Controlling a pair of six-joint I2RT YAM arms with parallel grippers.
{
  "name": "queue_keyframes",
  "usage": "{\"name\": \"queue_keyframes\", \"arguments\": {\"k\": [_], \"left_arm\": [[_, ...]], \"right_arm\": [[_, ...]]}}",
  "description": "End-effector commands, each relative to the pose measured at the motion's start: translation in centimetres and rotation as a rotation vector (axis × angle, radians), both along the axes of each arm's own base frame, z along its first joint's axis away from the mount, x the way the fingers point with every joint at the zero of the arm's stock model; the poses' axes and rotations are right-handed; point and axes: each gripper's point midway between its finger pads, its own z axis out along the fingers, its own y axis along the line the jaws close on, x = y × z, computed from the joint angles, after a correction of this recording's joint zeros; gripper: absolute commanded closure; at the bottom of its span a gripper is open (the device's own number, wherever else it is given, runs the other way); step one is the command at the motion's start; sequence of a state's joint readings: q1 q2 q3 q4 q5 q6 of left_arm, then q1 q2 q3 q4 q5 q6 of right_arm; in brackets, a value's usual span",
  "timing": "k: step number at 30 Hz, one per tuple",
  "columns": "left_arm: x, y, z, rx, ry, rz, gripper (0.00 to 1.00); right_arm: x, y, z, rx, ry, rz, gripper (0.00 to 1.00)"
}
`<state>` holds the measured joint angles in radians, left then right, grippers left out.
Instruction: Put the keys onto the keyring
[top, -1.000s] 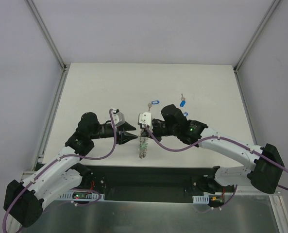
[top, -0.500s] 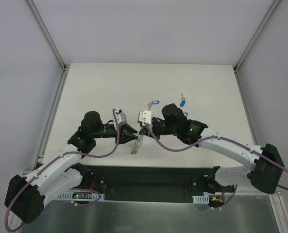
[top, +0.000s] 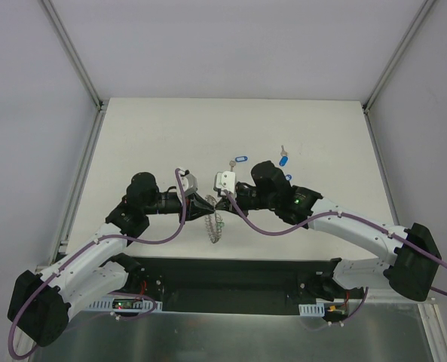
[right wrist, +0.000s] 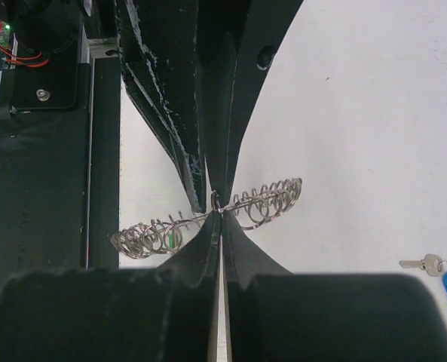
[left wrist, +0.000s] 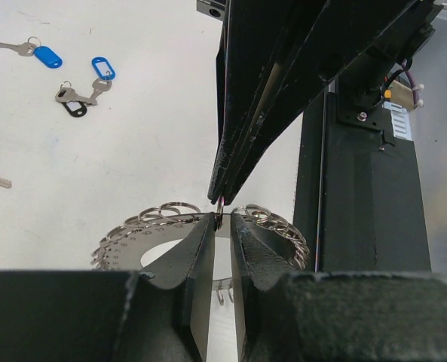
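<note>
The keyring [top: 215, 226], a flat grey disc rimmed with small wire rings, hangs between both arms above the table's near edge. My right gripper [right wrist: 221, 213] is shut on its rim, and the keyring [right wrist: 268, 197] shows edge-on there with a green spot. My left gripper [left wrist: 221, 219] meets it from the left. Its jaws stand a narrow gap apart around one small rim ring of the keyring [left wrist: 133, 240]. The keys lie on the table beyond: blue-tagged ones [left wrist: 47, 55] [left wrist: 102, 68] and a dark-tagged one [left wrist: 74, 103]. In the top view a blue-tagged key [top: 239, 160] lies behind the right gripper [top: 221, 199].
Two more blue-tagged keys [top: 283, 160] [top: 287, 178] lie right of the right wrist, one of them partly hidden by it. One key with a blue tag [right wrist: 443, 280] shows at the lower right of the right wrist view. The black base rail [top: 231, 275] runs along the near table edge.
My left gripper has narrowed its jaws around the keyring's rim. The keyring has swung slightly to the left. The right arm has held still.
</note>
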<state>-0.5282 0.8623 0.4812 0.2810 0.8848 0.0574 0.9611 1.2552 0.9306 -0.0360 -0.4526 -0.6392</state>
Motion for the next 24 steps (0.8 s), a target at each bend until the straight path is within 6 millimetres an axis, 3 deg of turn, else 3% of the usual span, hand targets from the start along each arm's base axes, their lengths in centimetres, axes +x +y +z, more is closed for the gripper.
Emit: {"name": "queue_keyframes", "arguments": {"k": [1,24], "left_arm": [[0.1,-0.16,1.31,-0.036,-0.038,-0.015,0.87],[0.28,-0.31,0.76,-0.025,-0.01,-0.013,0.96]], "right_arm": [[-0.33,1.08,2.62,0.096,-0.043,0.042,0.99],[-0.77,1.57,2.06,0.073,-0.023,0.077,0.99]]}}
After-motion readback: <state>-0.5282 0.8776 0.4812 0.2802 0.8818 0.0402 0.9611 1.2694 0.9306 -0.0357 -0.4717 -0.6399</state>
